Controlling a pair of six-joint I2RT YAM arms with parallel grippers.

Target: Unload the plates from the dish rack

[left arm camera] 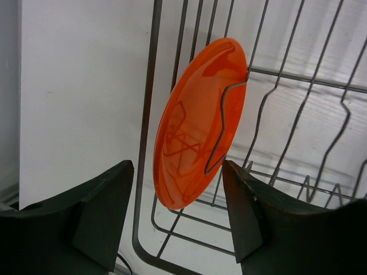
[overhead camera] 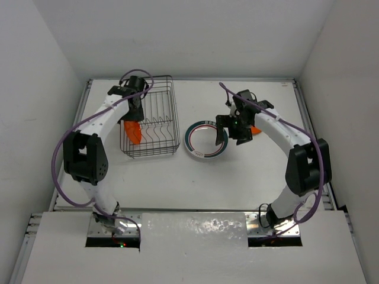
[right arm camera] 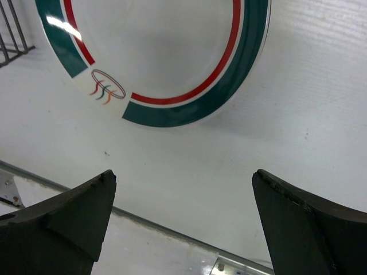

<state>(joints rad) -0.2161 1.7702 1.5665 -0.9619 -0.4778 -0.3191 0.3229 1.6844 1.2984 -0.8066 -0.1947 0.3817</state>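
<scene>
The dish rack stands at the back left. A small orange plate stands upright between its prongs at the left end. My left gripper hovers just over it. In the left wrist view the orange plate leans on a prong of the rack, and its near edge lies between the fingers of my open left gripper, apart from both. The white plate with the teal-and-red rim lies flat on the table. My right gripper is open and empty at its right edge. In the right wrist view this plate lies beyond the open right gripper.
A bit of orange shows behind the right arm; I cannot tell what it is. A metal rail runs along the table edge below the right fingers. White walls close in the table at the back and sides.
</scene>
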